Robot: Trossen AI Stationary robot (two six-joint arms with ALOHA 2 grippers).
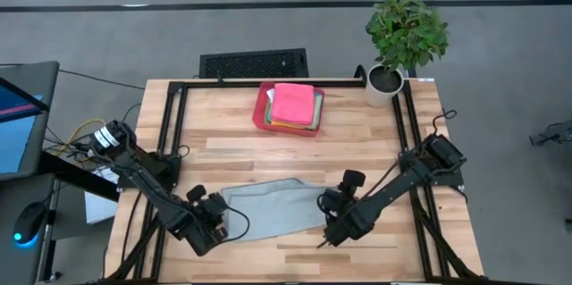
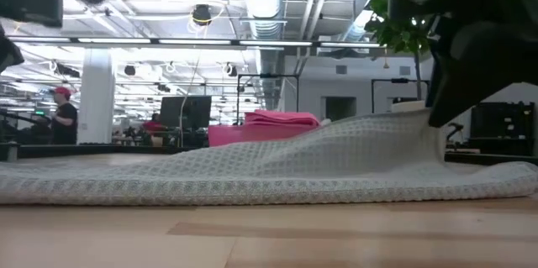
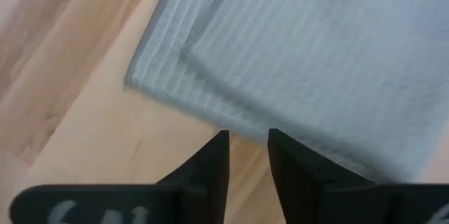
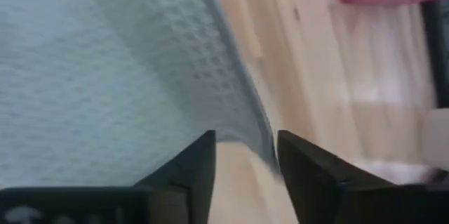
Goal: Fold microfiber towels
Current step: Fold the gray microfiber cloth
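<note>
Both claws sit low at the near edge of the pale wooden slatted table (image 1: 357,133), one at each end of a grey waffle-weave microfiber towel (image 1: 268,209) lying folded over on itself. Left gripper (image 3: 247,143) shows its two dark fingers a narrow gap apart, with bare wood between the tips and the cloth's edge just beyond them; nothing is clamped. Right gripper (image 4: 245,147) has its fingers spread wider, straddling the towel's raised edge without pinching it. From overhead, the left gripper (image 1: 214,209) and right gripper (image 1: 332,209) flank the cloth, but their fingers are too small there to judge. The left wrist view reveals the doubled layer at the towel's corner, while the table-level view alone shows the towel (image 2: 269,171) humped upward toward one side. Farther back, a red rectangular plastic tray (image 1: 261,111) holds a stack of folded towels with a pink one (image 1: 293,103) on top. Beyond it stands a green potted plant in a white pot (image 1: 402,39)
</note>
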